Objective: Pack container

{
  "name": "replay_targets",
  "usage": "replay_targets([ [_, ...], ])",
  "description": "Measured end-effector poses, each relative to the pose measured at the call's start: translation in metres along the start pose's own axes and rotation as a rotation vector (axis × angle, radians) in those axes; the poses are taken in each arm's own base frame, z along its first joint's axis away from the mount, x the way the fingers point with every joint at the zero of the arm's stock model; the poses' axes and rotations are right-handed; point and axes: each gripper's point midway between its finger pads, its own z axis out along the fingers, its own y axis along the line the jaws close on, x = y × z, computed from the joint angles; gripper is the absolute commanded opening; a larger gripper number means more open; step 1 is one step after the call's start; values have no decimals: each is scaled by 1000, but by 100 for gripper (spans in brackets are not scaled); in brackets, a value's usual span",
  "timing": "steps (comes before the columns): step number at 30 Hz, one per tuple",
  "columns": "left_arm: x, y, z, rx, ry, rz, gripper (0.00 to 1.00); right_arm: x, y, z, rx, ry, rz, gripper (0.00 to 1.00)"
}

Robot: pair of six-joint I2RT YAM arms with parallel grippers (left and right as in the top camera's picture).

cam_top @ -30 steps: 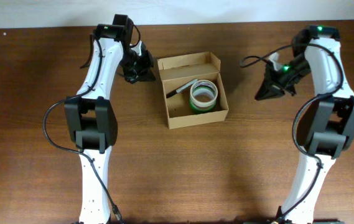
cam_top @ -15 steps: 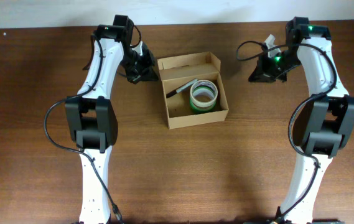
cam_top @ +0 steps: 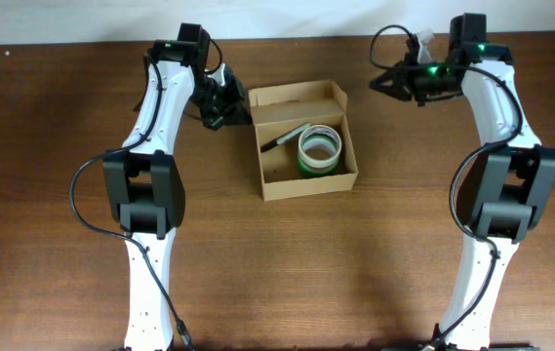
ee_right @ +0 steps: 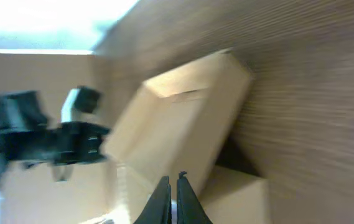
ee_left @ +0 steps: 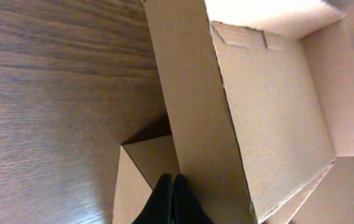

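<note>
The container (cam_top: 301,180) is an open tan cardboard box at the table's middle, its flap lid (cam_top: 297,97) standing up at the back. Inside lie a green and white tape roll (cam_top: 319,149) and a black pen (cam_top: 282,139). My left gripper (cam_top: 229,106) is shut, right beside the box's back left corner. In the left wrist view its tips (ee_left: 172,182) lie against a small side flap (ee_left: 140,174) next to the box wall (ee_left: 195,112). My right gripper (cam_top: 376,83) hovers shut to the right of the lid. The right wrist view shows it (ee_right: 172,182) pointing at the blurred box (ee_right: 183,118).
The dark wooden table (cam_top: 62,146) stretches around the box. Both white arms reach in from the front edge, the left arm (cam_top: 145,185) and the right arm (cam_top: 506,185). A pale wall runs along the table's back edge (cam_top: 277,37).
My right arm has swung back and to the left, turning its gripper from beside the box's right side toward the lid. The left gripper has edged slightly nearer the box.
</note>
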Motion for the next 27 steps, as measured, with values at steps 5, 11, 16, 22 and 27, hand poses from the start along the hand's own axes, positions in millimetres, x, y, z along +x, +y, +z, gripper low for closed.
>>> replay_targets([
  [5,-4,-4,1,20,-12,-5,2,15,14,1,-104,72,120,4],
  [11,-6,11,18,20,28,-45,2,56,-9,6,-52,210,280,4],
  [16,-8,36,44,17,87,-103,2,87,-44,7,94,306,303,4],
  [22,-7,40,51,31,108,-119,2,103,-65,0,221,363,260,4],
  [27,-9,38,52,36,99,-110,2,117,-87,-2,321,420,264,4],
])
